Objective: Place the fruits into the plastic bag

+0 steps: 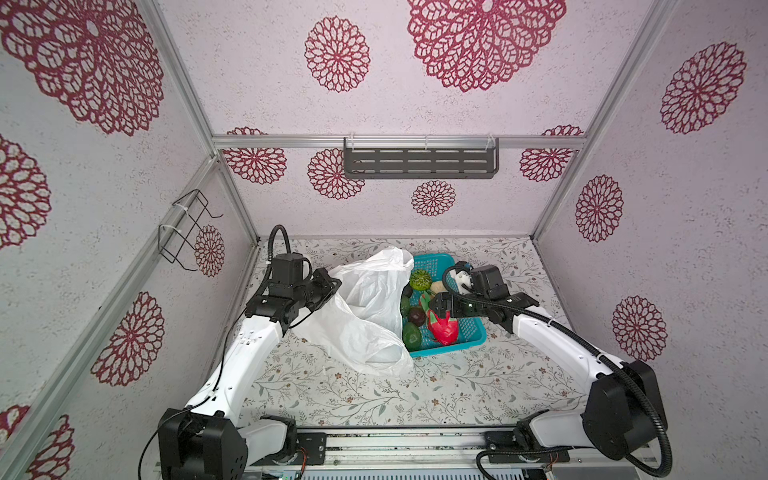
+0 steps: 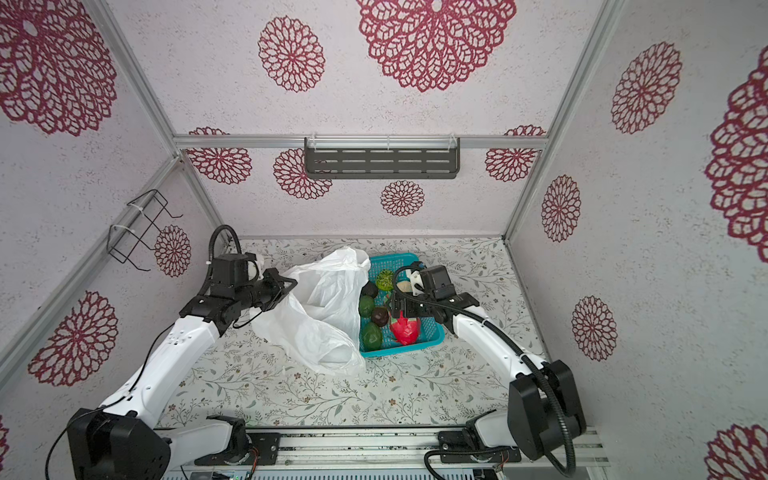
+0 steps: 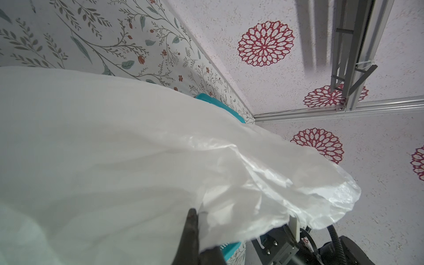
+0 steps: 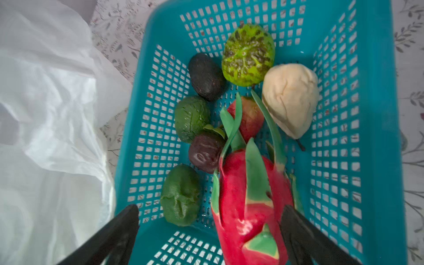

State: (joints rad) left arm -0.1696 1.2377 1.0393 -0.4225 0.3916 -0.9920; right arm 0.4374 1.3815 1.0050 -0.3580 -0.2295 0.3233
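Observation:
The fruits lie in a teal basket (image 4: 376, 114): a red-and-green piece (image 4: 247, 206), a dark avocado (image 4: 205, 76), a dark purple ball (image 4: 205, 152), a green bumpy ball (image 4: 249, 55), a beige lump (image 4: 290, 98) and two green ones (image 4: 181, 195). My right gripper (image 4: 210, 218) (image 1: 440, 309) hangs open over the basket, with the red-and-green piece close to one finger and not pinched. The plastic bag (image 1: 365, 307) (image 2: 320, 307) lies crumpled left of the basket. My left gripper (image 3: 199, 214) (image 1: 332, 286) is shut on its upper edge and holds it raised.
The basket (image 1: 473, 332) stands at mid-table, its left side partly draped by the bag. A dark slotted shelf (image 1: 419, 160) hangs on the back wall and a wire rack (image 1: 187, 232) on the left wall. Enclosure walls stand close on three sides.

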